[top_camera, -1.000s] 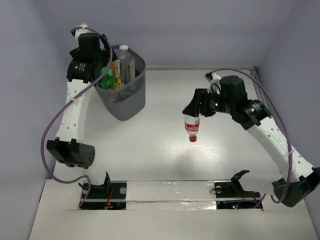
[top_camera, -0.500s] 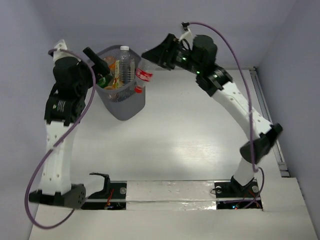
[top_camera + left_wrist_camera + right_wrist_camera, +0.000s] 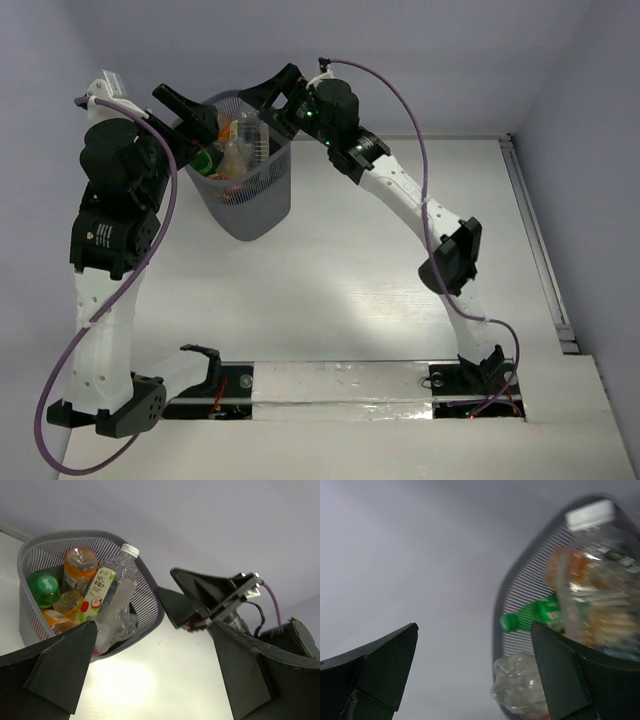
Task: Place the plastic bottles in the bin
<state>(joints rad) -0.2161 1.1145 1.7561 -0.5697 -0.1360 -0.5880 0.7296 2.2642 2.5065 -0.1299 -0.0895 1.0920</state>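
The grey mesh bin (image 3: 252, 202) stands at the back left and holds several plastic bottles (image 3: 243, 140). The left wrist view shows the bin (image 3: 145, 605) with an orange bottle (image 3: 80, 566), a green-capped bottle (image 3: 44, 587) and a tall clear white-capped bottle (image 3: 122, 571). The right wrist view shows a crumpled clear bottle (image 3: 522, 685) with a red label at the bin's rim (image 3: 501, 610), beside a green bottle (image 3: 536, 614). My right gripper (image 3: 268, 95) (image 3: 474, 630) is open and empty over the bin. My left gripper (image 3: 198, 122) (image 3: 154, 635) is open and empty at the bin's left rim.
The white table (image 3: 340, 280) stretches in front of and to the right of the bin. The back wall (image 3: 400, 50) rises close behind the bin. Both arms lean in over the bin, and the right gripper shows in the left wrist view (image 3: 200, 602).
My right arm swung from the table's middle to the bin with the red-labelled clear bottle and let it go. My left arm rose and drew back slightly from the bin.
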